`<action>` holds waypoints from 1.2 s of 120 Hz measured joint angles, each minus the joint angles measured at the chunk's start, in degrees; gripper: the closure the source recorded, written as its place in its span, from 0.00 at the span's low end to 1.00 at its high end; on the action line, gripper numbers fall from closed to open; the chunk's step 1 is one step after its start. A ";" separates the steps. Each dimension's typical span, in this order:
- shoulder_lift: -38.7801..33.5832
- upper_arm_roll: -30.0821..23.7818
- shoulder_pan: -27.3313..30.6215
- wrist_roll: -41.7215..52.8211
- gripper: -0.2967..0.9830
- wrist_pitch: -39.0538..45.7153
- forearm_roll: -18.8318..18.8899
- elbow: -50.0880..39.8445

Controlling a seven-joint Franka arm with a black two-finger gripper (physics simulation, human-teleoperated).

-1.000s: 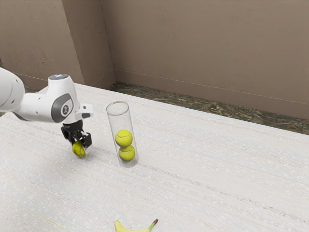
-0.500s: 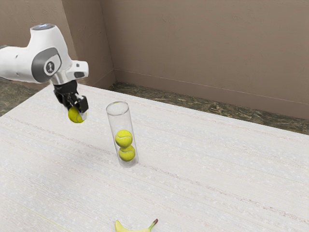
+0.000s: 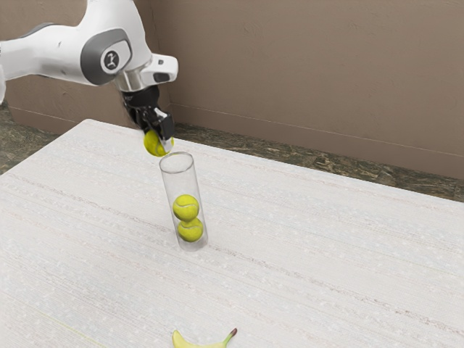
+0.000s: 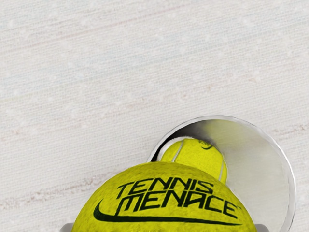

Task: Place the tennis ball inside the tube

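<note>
Pinching the tennis ball (image 3: 152, 143) in the claw (image 3: 158, 135). Swung toward two o'clock in the exterior view since the earlier frame; now near the rim of the tube (image 3: 180, 183), toward eleven o'clock.

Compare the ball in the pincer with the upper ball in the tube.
- Support: held ball is gripped in the pincer, in the air; upper tube ball sits on the lower ball.
- Place: held ball is outside the tube, up by its rim; upper tube ball is inside.
- Facing, wrist view: held ball shows "TENNIS MENACE"; upper tube ball shows pale seams and a bit of dark print.
Shared: both yellow tennis balls.
</note>
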 joint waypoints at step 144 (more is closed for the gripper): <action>1.26 0.10 -2.69 -0.75 0.25 -4.09 -0.33 5.35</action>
